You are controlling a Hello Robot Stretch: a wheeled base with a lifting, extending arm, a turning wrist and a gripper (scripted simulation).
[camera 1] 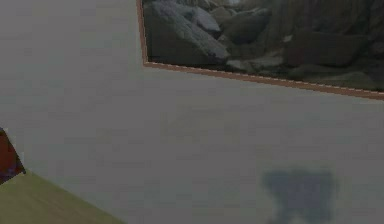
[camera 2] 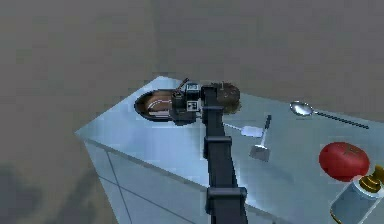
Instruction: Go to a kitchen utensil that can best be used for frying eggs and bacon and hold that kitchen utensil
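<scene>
Kitchen counter, arm side view: my arm [camera 2: 221, 160] stretches across the pale counter [camera 2: 135, 140] toward the frying pan [camera 2: 153, 104] – a round, dark-rimmed pan with a brown inside, sitting at the counter's far corner on the view's left. My claw [camera 2: 180, 108] shows right at the pan's near rim. With the pan resting on the counter at and behind the fingers, I cannot tell whether I hold anything, nor whether I touch the pan.

Just behind my arm, near the far edge, sits a dark brown rounded thing [camera 2: 229, 95] whose kind I cannot make out. A spatula [camera 2: 262, 141] lies mid-counter, just to the arm's right. A spoon [camera 2: 301, 108] lies near the far edge, its long handle running toward the right edge. A red tomato [camera 2: 342, 160] sits at the right edge, with a yellow-capped bottle [camera 2: 364, 192] just in front of it.

Forward view: a grey wall [camera 1: 150, 130] carries a framed picture of rocks [camera 1: 270, 40] – upper right. A tan tabletop [camera 1: 40, 205] cuts the lower left corner, a red thing [camera 1: 7, 157] above it.
</scene>
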